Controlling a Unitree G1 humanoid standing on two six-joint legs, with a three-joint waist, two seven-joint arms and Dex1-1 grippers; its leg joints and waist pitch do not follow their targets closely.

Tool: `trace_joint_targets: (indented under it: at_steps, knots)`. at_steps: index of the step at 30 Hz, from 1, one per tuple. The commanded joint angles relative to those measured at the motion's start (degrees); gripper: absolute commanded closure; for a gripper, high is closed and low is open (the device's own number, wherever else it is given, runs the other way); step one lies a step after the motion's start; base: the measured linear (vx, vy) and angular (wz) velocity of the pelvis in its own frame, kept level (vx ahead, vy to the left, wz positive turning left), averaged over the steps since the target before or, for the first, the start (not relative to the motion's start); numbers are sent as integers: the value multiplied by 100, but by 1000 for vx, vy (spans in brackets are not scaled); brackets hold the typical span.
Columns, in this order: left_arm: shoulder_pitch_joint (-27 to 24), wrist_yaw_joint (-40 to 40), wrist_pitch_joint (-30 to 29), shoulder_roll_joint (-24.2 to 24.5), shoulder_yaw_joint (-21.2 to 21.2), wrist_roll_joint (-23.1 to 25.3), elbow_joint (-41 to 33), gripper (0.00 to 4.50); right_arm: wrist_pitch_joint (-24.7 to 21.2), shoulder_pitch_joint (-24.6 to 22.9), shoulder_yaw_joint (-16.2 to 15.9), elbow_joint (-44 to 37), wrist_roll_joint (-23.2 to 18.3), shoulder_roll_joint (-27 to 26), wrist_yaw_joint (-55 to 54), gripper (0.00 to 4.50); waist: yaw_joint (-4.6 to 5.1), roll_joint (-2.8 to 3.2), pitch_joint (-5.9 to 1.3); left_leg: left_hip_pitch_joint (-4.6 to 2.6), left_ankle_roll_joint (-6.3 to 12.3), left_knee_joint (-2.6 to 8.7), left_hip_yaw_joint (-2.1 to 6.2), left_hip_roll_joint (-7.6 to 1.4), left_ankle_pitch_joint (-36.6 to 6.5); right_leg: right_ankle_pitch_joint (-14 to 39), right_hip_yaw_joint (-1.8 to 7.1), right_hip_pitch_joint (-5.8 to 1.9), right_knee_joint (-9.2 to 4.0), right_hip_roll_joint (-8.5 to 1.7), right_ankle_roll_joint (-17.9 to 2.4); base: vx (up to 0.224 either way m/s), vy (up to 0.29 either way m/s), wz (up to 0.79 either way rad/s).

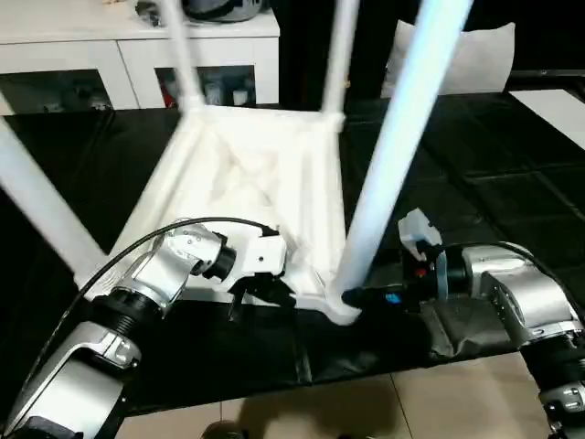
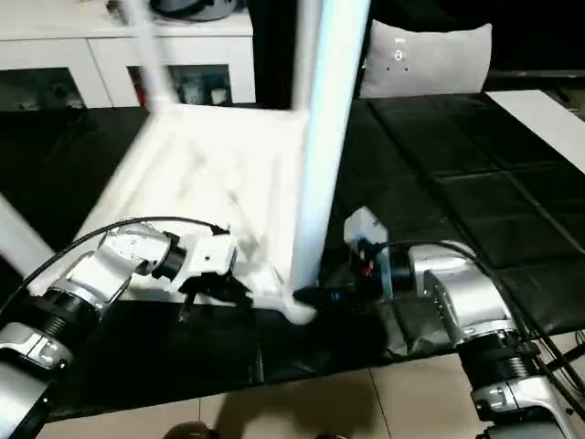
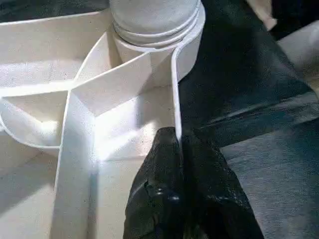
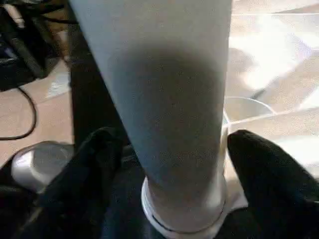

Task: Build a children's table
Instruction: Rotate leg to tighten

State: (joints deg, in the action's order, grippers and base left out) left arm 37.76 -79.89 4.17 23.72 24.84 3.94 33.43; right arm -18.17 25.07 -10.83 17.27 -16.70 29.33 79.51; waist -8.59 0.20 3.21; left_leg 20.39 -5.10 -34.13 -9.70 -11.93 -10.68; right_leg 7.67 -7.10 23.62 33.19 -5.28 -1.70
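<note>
Head views: small all-white plastic children's table [image 1: 247, 183], squarish top with ribbed underside, lies upside down on the black-covered bench [image 1: 512, 174], reaching from mid-bench to its near edge; four long round tapered white legs stand up from the corner sockets, so assembly looks nearly complete; seating and turning upright likely remain. Left gripper [image 1: 265, 291] at the top's near rim; right gripper [image 1: 361, 297] at the foot of the near-right leg [image 1: 393, 155], by the bench's near edge

Left wrist view: left fingers [image 3: 164, 189] clenched on the thin rim wall of the top, just beside a socket holding a leg

Right wrist view: right fingers [image 4: 269, 174] stand on either side of the leg base, close to it; whether they press or are released, I cannot tell
</note>
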Motion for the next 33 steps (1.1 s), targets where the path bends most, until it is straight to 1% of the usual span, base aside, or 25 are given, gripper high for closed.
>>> trace_joint_targets:
  at_steps: [1,3,4,5,6,9,12,15,16,18,19,20,21,22,23,24,25,26,27,28,29,30,31,32,33]
  knots:
    - [185,-232,208,-67,118,-63,-166,450,-79,14,-63,-49,-99,52,137,108,46,21,-450,-42,283,388,0,-155,-1291,1936,292,-376,-370,-339,-946,0,0,0]
    - [191,-250,228,-78,108,-58,-146,450,-107,14,-88,-41,-97,51,193,131,49,17,-450,-38,266,391,4,-150,-1262,2026,290,-379,-380,-341,-883,0,0,0]
    - [196,-255,244,-88,104,-50,-127,450,-112,17,-104,-25,-89,50,229,131,53,17,-449,-40,259,391,5,-150,-1264,2063,290,-376,-387,-343,-857,0,0,0]
    - [196,-255,244,-88,104,-50,-127,450,-112,17,-104,-25,-89,50,229,147,55,16,-453,-42,258,389,5,-148,-1255,2073,287,-376,-387,-338,-842,0,0,0]
    - [194,-250,257,-98,102,-42,-107,450,-119,17,-115,-15,-75,52,269,161,59,4,-454,-39,262,387,3,-147,-1241,2063,287,-377,-386,-336,-840,0,0,0]
    - [177,-240,281,-96,105,-39,-75,450,-136,13,-149,0,-86,61,328,171,56,10,-455,-43,272,387,4,-150,-1199,2042,287,-371,-382,-332,-842,0,0,0]
    - [142,-196,205,-93,77,-53,-81,450,-157,-6,-159,10,-125,44,367,208,55,6,-460,-35,279,387,7,-155,-1160,1959,288,-376,-363,-332,-871,0,0,0]
    - [35,-117,-160,-133,-90,-232,-239,450,-343,-53,-17,-88,-305,-102,165,218,55,9,-464,-42,263,384,-2,-155,-1140,1889,295,-374,-353,-331,-918,0,0,0]
    - [1,-82,-275,-155,-152,-298,-301,450,-368,-56,26,-103,-312,-162,27,230,57,11,-453,-33,268,385,2,-151,-1153,1919,291,-374,-357,-331,-916,0,0,0]
    - [-104,110,-669,-254,-312,-459,-516,450,-490,-27,150,-99,-190,-412,-618,233,96,11,-437,-14,219,399,5,-142,-1233,2122,280,-381,-376,-341,-856,0,0,0]
    - [-129,219,-803,-293,-350,-470,-576,450,-537,-5,189,-93,-135,-519,-885,233,114,6,-417,-45,176,399,5,-119,-1350,2470,256,-365,-434,-331,-728,0,0,0]
    - [-155,398,-931,-354,-391,-454,-633,450,-590,31,239,-78,-53,-680,-1267,235,130,9,-414,-49,143,403,13,-115,-1381,2602,254,-368,-442,-341,-677,0,0,0]
    - [-189,584,-1067,-433,-430,-441,-695,450,-659,78,309,-47,14,-859,-1669,236,176,-18,-395,-53,94,406,22,-92,-1470,2910,226,-352,-494,-332,-532,0,0,0]
    - [-197,625,-1099,-450,-436,-439,-710,450,-679,90,325,-38,23,-899,-1755,238,244,-15,-385,-65,55,394,31,-58,-1563,3227,189,-348,-542,-330,-386,0,0,0]
    - [-274,901,-1273,-611,-466,-436,-824,450,-798,196,432,74,130,-1210,-2429,239,323,-9,-372,-34,18,398,46,-52,-1588,3392,163,-352,-562,-320,-274,0,0,0]
    - [-316,1086,-1381,-737,-472,-430,-889,450,-866,277,493,183,216,-1405,-2870,241,371,-17,-365,-27,15,388,50,-27,-1622,3525,128,-352,-607,-313,-190,0,0,0]
    - [-323,1176,-1433,-794,-475,-417,-903,450,-894,312,518,237,252,-1480,-3043,241,449,-43,-377,0,-6,379,70,-19,-1606,3605,96,-381,-613,-323,-90,0,0,0]
    - [-334,1291,-1524,-864,-483,-396,-939,450,-934,352,553,297,300,-1571,-3255,243,530,-16,-379,0,10,364,81,-10,-1680,3674,72,-366,-651,-320,-23,0,0,0]
    - [-291,1649,-1637,-1068,-517,-304,-889,450,-963,464,662,518,425,-1772,-3819,243,574,-33,-374,-4,46,351,75,2,-1725,3703,62,-352,-677,-306,5,0,0,0]
    - [-261,1884,-1711,-1199,-539,-239,-856,450,-962,520,726,643,496,-1895,-4140,243,663,-11,-362,-33,54,333,73,0,-1798,3716,43,-309,-699,-299,-24,0,0,0]
    - [-213,2180,-1747,-1343,-561,-144,-792,450,-872,558,761,762,601,-2007,-4454,243,711,-23,-378,-9,99,301,81,31,-1816,3762,-14,-355,-731,-305,41,0,0,0]
    - [-162,2394,-1760,-1445,-581,-81,-724,450,-664,574,744,867,734,-2065,-4680,243,728,2,-378,-20,126,302,76,25,-1819,3754,-21,-346,-749,-306,53,0,0,0]
    - [-120,2522,-1773,-1505,-596,-55,-670,450,-581,572,743,897,770,-2088,-4742,243,762,53,-400,-65,180,315,90,-17,-1845,3524,-34,-343,-772,-333,-27,0,0,0]
    - [-35,2780,-1824,-1628,-633,-5,-573,450,-449,565,758,932,841,-2141,-4852,243,795,98,-404,-36,206,349,126,-59,-1920,3216,-50,-375,-740,-322,-134,0,0,0]
    - [12,2902,-1805,-1683,-651,27,-513,450,-458,557,802,926,832,-2181,-4896,211,808,88,-401,-37,214,354,127,-60,-1965,3127,-50,-371,-745,-309,-163,0,0,0]
